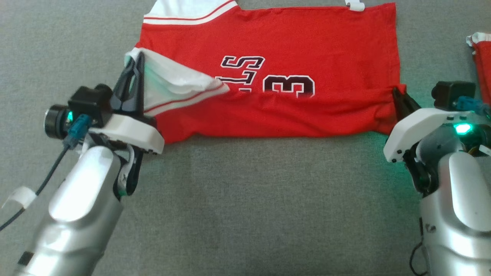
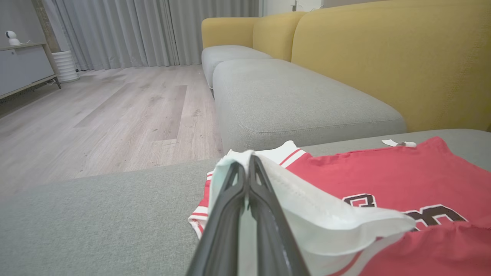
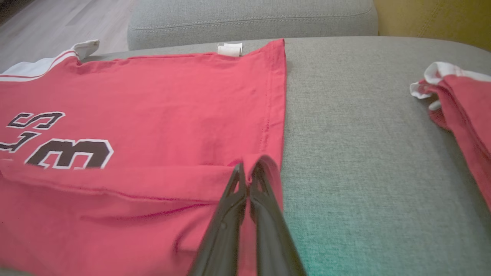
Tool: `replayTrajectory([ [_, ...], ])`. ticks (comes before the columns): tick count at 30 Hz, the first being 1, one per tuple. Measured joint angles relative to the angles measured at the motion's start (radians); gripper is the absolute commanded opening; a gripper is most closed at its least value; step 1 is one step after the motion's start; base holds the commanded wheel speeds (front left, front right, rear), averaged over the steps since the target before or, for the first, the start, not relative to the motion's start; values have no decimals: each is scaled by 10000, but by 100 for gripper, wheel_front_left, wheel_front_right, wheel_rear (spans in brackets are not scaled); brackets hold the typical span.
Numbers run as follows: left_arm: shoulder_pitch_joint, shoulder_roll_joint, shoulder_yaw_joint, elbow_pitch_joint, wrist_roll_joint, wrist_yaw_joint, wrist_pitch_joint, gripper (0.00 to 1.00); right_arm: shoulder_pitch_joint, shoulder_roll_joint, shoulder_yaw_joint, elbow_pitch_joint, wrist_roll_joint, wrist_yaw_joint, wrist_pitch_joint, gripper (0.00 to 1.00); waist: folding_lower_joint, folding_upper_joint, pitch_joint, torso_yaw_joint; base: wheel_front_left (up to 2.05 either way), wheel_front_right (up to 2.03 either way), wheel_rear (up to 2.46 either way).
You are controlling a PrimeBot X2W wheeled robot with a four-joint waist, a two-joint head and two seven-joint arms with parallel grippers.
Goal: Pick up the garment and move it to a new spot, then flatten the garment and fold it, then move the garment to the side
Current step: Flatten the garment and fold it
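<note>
**Claw state.** The left claw (image 1: 137,61) is pressed together, pinching a white-trimmed edge (image 1: 172,82) of the red jersey (image 1: 287,50) at its left end. This edge is raised off the surface and drapes over the fingers. The right claw (image 1: 396,92) is also pressed together, pinching the hem corner (image 3: 264,163) at the jersey's right end. There the cloth curls up around the fingertips.

**Position of the jersey.** The jersey lies spread across the grey cushion (image 1: 249,191), with its length running left to right and its printed lettering (image 1: 284,82) facing up. The far edge lies flat on the cushion, and a small white label (image 1: 355,5) sits at its far right corner. The near strip is creased and partly lifted between the two claws. A second red garment (image 1: 484,65) lies further right, well apart from the jersey.

**Step in hand.** Judged from the two end grips and the raised near strip, this is the folding step. The jersey is already spread out, and the near long edge has been carried over onto the lettering.

**Next move.**
1. Hold the cloth taut between the claws so the strip does not sag or bunch over the lettering.
2. Release the near edge where it is, across the lettering and well short of the far edge.

**Caution.** The left grip holds mostly trim. Uneven pulling there may skew the fold.
</note>
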Motion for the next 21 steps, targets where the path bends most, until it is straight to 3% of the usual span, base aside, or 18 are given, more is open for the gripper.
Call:
replayTrajectory([
  [5, -321, -176, 36, 648, 0, -173, -224, 0, -315, -6, -104, 428, 0, 0, -198, 0, -1, 0, 83, -45, 0, 0, 0],
  [6, -344, -209, 31, 779, 0, -221, -226, 0, -384, -6, -134, 508, 2, 0, -339, 7, 0, 0, 96, -54, 0, 0, 0],
  [7, -353, -232, 27, 888, -2, -249, -247, 10, -446, -12, -138, 577, 2, 0, -460, 47, 0, 0, 101, -58, 0, 0, 0],
  [8, -358, -255, 23, 970, -2, -259, -309, 45, -500, -17, -102, 650, 4, 0, -564, 91, 0, 0, 100, -57, 0, 0, 0],
  [9, -365, -280, 19, 1045, -8, -263, -376, 100, -545, -15, -102, 706, 8, 0, -709, 100, -1, 0, 94, -55, 0, 0, 0],
  [15, -371, -416, 23, 1068, -121, -337, -742, 100, -596, -17, -268, 871, 107, 0, -1632, 100, -1, 0, -82, 12, 0, 0, 0],
  [21, 594, -332, 148, 19, -395, -182, -1007, 100, -250, -17, -487, 251, 140, 0, -2412, 100, -1, 0, -414, 134, 0, 0, 0],
])
